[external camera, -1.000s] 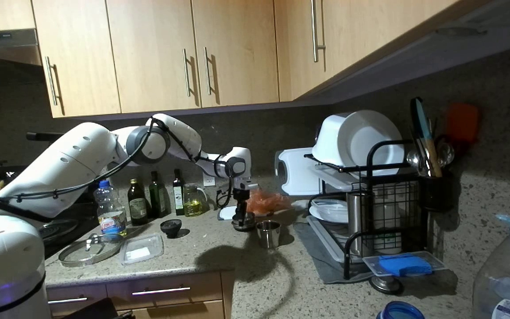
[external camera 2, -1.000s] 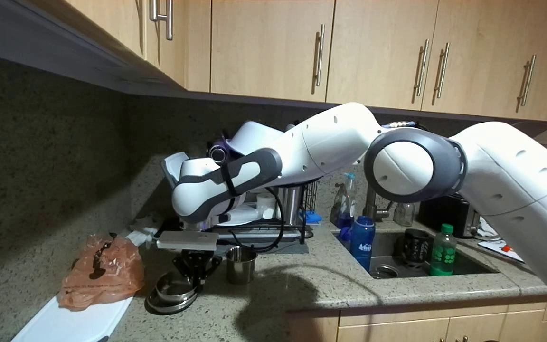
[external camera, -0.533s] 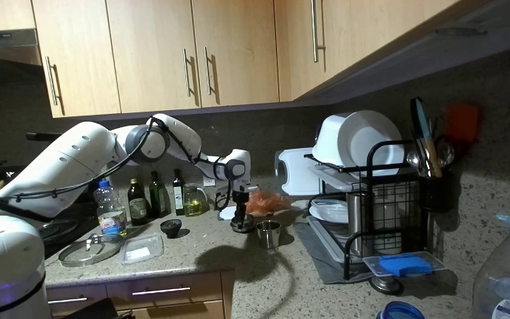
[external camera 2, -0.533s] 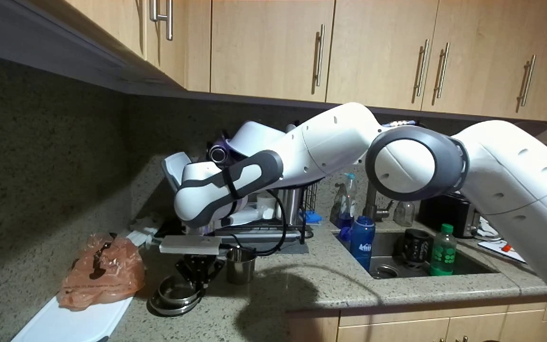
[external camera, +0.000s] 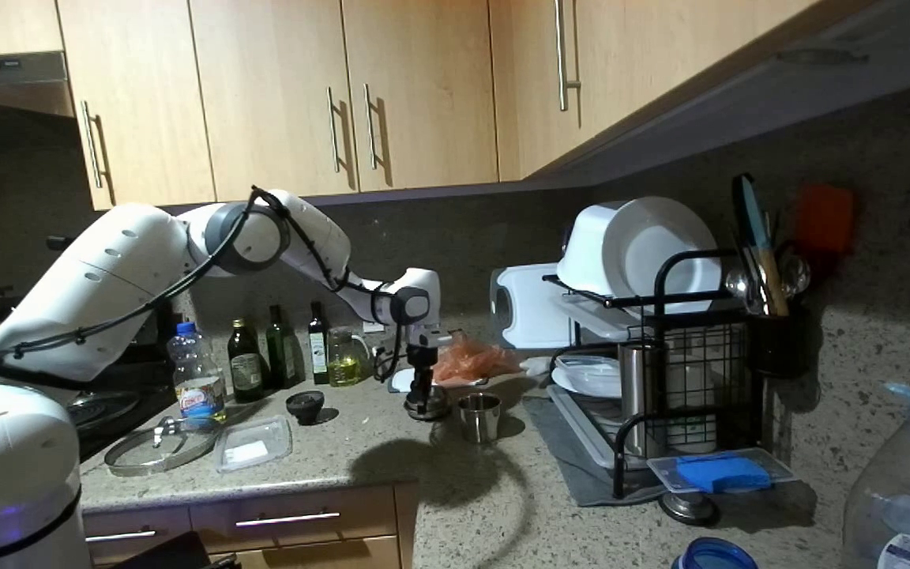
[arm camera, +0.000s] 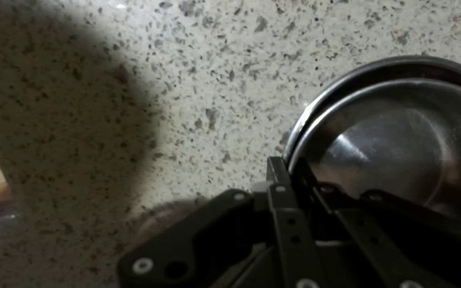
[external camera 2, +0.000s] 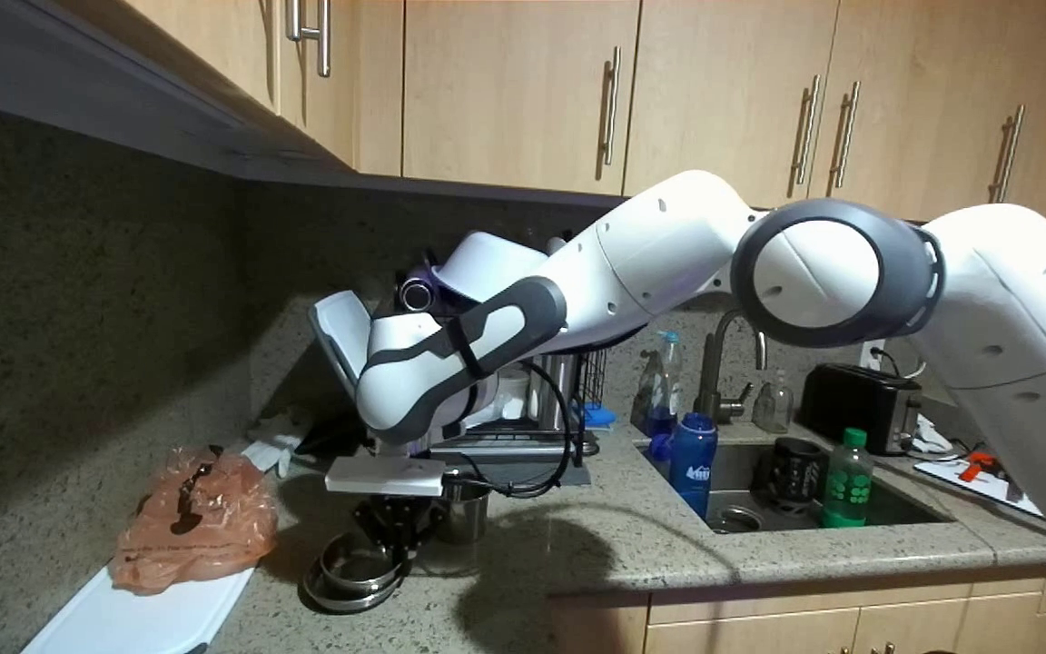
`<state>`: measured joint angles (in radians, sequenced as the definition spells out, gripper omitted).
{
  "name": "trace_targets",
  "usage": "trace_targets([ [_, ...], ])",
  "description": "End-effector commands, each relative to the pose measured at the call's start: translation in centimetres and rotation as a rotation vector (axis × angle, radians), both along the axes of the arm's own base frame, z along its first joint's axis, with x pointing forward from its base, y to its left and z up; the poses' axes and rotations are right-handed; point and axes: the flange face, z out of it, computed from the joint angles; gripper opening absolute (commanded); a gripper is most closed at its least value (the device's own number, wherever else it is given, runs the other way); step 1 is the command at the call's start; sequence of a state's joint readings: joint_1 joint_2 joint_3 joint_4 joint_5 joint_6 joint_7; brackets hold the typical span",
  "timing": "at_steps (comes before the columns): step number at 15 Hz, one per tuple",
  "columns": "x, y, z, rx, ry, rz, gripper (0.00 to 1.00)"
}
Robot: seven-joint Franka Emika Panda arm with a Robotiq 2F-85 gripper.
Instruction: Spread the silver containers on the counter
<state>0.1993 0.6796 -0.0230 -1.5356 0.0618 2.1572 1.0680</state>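
super shiny round metal bowls [arm camera: 390, 128], smaller one nested in the wider, right at the tip of the gripper [arm camera: 289, 163] | which is pointing down, pinched on their rims | white arm [external camera 2: 641, 254] arched up above it | smooth metal cup [external camera: 479, 419] near the gripper | speckled stone counter [arm camera: 214, 100] below, light-wood cabinets [external camera: 431, 87] way overhead

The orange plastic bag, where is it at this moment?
In an exterior view, the bag lies at lower left on the white board, left of the nested silver containers.
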Motion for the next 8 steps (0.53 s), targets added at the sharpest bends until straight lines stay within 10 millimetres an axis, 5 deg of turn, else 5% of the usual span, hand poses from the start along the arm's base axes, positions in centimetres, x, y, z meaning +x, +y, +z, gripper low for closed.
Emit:
trace_targets([
  [1,-3.3,-0.6,0.7,-0.002,0.008,-0.023,0.03],
  [5,-4.6,-1.1,0.9,-0.003,0.011,-0.029,0.06],
  [6,-4.8,-1.2,0.9,-0.004,0.016,-0.03,0.3],
  [7,-5.0,-1.2,0.9,-0.005,0.019,-0.03,0.27],
  [8,-5.2,-1.3,0.9,-0.006,0.025,-0.028,0.41],
])
